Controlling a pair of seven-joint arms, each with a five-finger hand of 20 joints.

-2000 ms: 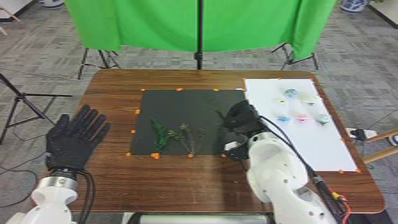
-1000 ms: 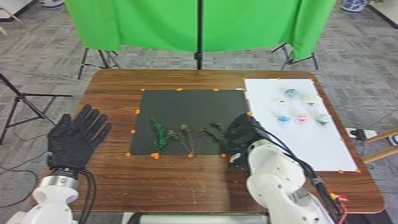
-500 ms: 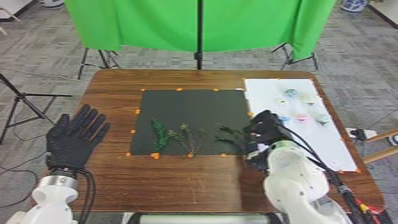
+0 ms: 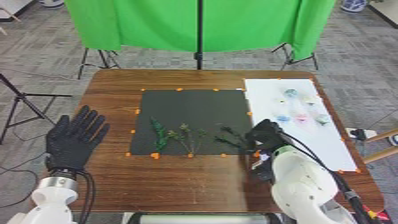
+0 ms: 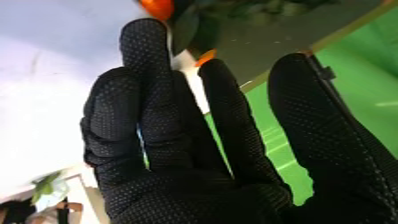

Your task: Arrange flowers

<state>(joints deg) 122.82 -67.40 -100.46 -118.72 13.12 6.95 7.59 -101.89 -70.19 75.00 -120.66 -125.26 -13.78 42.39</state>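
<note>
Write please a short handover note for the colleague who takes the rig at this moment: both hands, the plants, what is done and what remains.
Left hand: open, left of the black sheet.
Right hand: open, nothing held, at the black sheet's right edge.
Things: on the black sheet, from left to right, a green leafy stem, thin stems and a dark leafy sprig, close to the right hand. Small flowers lie on the white sheet.
Done: greenery is laid on the black sheet.
Left: probably the flowers, to be added to the greenery.
</note>
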